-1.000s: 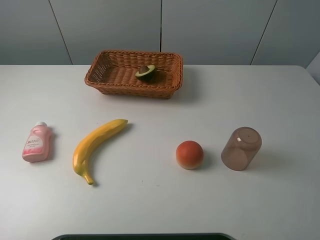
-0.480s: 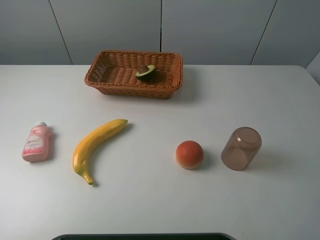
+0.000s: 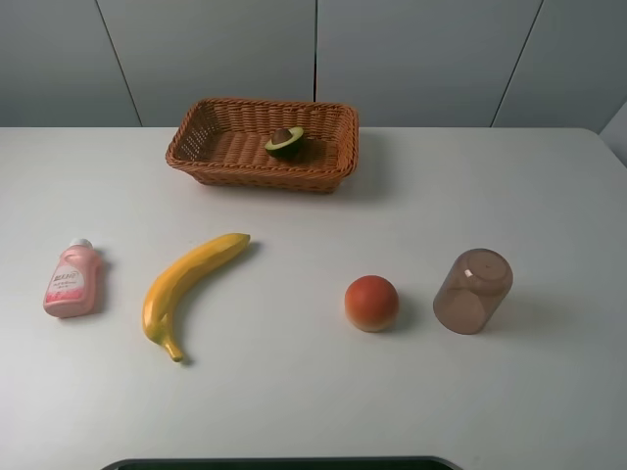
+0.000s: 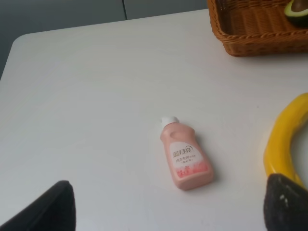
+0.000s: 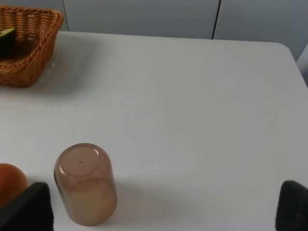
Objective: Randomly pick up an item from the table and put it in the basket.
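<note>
The halved avocado [image 3: 285, 143] lies inside the brown wicker basket [image 3: 253, 177] at the back of the white table [image 3: 294, 401]. A part of the avocado [image 4: 298, 7] and a basket corner [image 4: 255, 33] show in the left wrist view. A sliver of the avocado [image 5: 6, 38] and the basket's end [image 5: 29, 57] show in the right wrist view. My left gripper [image 4: 171, 204] is open and empty, above the table near the pink bottle. My right gripper [image 5: 161, 207] is open and empty, near the brown cup. Neither gripper shows in the exterior high view.
A pink bottle [image 3: 72, 279] lies at the left and a yellow banana [image 3: 186, 286] beside it. A round orange-red fruit [image 3: 371, 303] and a brown translucent cup [image 3: 473, 291] standing upside down are at the right. A dark edge [image 3: 274, 463] runs along the front.
</note>
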